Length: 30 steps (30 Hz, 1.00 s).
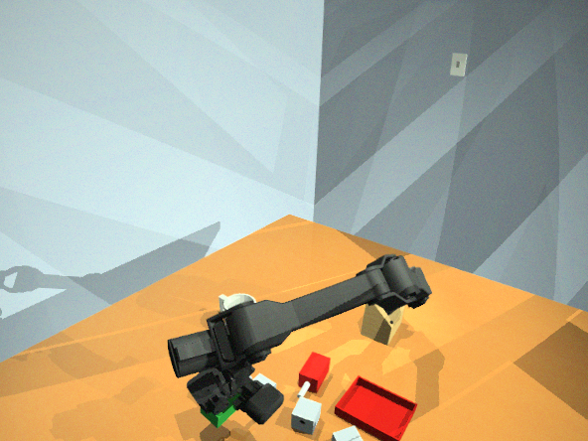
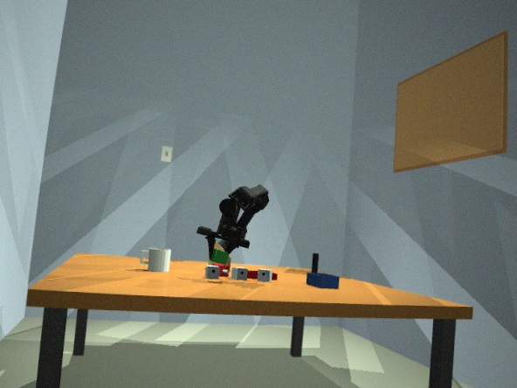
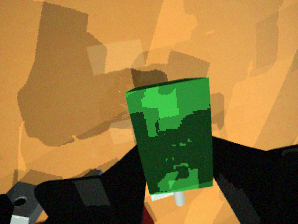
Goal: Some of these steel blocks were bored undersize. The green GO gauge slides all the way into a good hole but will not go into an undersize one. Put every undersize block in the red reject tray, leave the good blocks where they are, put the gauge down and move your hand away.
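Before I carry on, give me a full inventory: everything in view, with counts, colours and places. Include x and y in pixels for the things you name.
green gauge (image 1: 218, 415) (image 2: 220, 256) (image 3: 172, 140): one, green, in the gripper
steel blocks (image 1: 305, 417) (image 2: 239, 273) (image 3: 26, 191): three, pale grey, on the table
red block (image 1: 313, 372) (image 2: 224, 270): one, red with a pale pin, near the blocks
reject tray (image 1: 339, 410) (image 2: 253, 274): one, red, beside the blocks
mug (image 1: 239, 300) (image 2: 159, 259): one, whitish, on the table
tan block (image 1: 373, 323) (image 2: 218, 248): one, tan, beyond the tray
blue block (image 2: 323, 280): one, blue, right in exterior view
post (image 2: 315, 263): one, black, on or behind the blue block
table (image 2: 131, 300): one, orange-brown top, dark legs
wall plate (image 1: 458, 65) (image 2: 166, 154): one, off-white
board (image 2: 454, 100): one, brown, on the wall
arm (image 1: 328, 303) (image 2: 249, 197): one, black, over the table
gripper (image 1: 225, 403) (image 2: 220, 254) (image 3: 169, 139): one, black, shut on the gauge
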Available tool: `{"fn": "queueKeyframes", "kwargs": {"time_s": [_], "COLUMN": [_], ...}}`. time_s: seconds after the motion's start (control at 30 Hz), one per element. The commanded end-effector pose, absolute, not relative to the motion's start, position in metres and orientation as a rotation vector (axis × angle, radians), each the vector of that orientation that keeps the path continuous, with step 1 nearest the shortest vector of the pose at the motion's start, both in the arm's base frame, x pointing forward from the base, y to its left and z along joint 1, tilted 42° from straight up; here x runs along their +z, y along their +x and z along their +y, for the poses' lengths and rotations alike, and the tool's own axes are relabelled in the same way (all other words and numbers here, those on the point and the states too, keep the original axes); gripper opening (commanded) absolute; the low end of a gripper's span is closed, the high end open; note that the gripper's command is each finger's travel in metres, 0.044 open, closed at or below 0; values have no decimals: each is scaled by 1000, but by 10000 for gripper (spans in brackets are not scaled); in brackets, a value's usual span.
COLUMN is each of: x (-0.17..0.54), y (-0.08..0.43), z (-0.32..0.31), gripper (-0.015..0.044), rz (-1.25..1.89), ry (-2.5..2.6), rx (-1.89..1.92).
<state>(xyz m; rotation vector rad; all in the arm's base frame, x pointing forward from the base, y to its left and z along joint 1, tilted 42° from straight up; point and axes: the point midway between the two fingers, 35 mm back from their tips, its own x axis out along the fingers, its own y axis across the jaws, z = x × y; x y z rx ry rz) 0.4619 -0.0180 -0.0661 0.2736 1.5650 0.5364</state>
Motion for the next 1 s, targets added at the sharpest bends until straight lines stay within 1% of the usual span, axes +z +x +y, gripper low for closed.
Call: {"fn": "queueKeyframes", "kwargs": {"time_s": [0.0,0.97], "x": [-70,-104], "y": [462,469], "z": [-18,23], "gripper": [0,0], "rz": [1566,1564], "ry": [283,285], "rx": [525,527]}}
